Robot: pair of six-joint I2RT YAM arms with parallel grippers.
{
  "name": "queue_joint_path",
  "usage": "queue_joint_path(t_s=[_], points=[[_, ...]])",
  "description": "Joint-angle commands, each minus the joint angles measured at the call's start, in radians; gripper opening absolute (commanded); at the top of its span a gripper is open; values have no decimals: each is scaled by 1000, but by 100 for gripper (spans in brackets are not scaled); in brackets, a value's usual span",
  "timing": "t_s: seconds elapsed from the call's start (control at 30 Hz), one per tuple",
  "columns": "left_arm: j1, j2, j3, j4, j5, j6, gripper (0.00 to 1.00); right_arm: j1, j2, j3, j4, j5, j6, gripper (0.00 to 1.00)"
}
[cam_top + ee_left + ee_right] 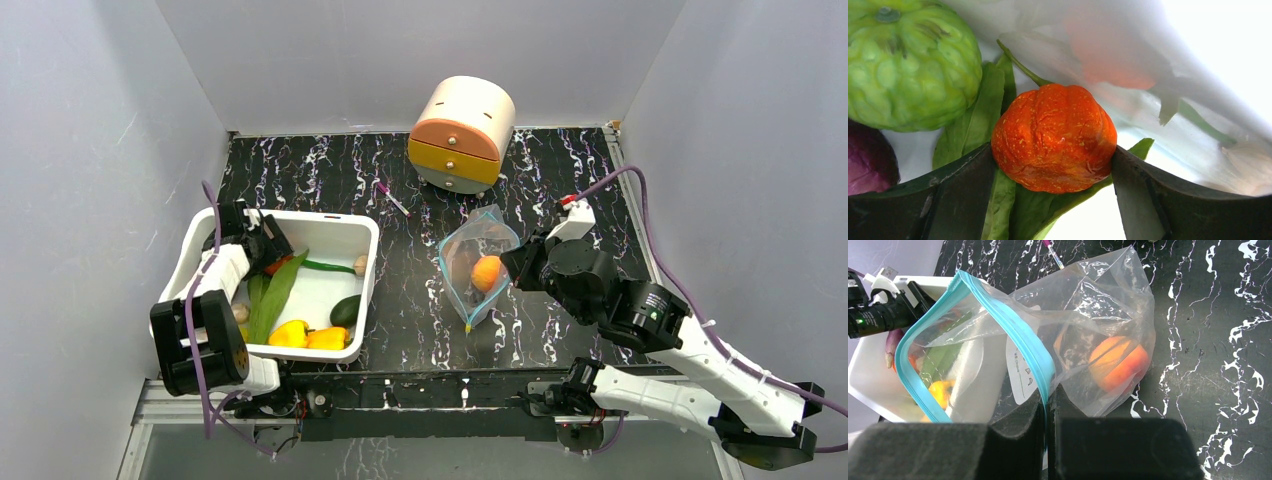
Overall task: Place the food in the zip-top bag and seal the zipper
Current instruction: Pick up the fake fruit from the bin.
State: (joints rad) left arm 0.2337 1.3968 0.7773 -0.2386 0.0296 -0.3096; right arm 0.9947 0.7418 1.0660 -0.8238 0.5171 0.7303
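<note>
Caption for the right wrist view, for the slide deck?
Right gripper shut on the blue-green zipper rim of the soft clear plastic zip-top bag, mouth open; one round orange-pink fruit inside.

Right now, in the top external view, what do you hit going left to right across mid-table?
white tub → pink pen → zip-top bag → right gripper, pinching the bag's edge. The round drawer box overlaps the bag sideways, so it is left out.

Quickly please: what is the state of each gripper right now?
Left gripper: closed on the orange-red fruit, it seems.
Right gripper: shut, pinching the zip-top bag at its zipper.
</note>
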Motion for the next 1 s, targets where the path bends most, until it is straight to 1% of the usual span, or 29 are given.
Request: queue_joint_path(t_s=[0.0,0.3,0.5,0.67,0.77,0.97], points=[[7,-71,21,-92,-39,-8,61,4,-13,44,57,9,-12,0],[7,-228,30,-173,-51,-46,58,4,7,24,57,-30,5,0],[7,-313,43,-206,-19,-51,58,4,32,23,62,-42,16,0],[7,-370,71,-238,66,-48,57,4,60,10,64,-58,27,0],[1,-395,97,-255,143,-44,56,4,76,6,64,-62,36,0],[-49,-426,150,-266,281,-47,54,4,109,13,72,-43,48,0]])
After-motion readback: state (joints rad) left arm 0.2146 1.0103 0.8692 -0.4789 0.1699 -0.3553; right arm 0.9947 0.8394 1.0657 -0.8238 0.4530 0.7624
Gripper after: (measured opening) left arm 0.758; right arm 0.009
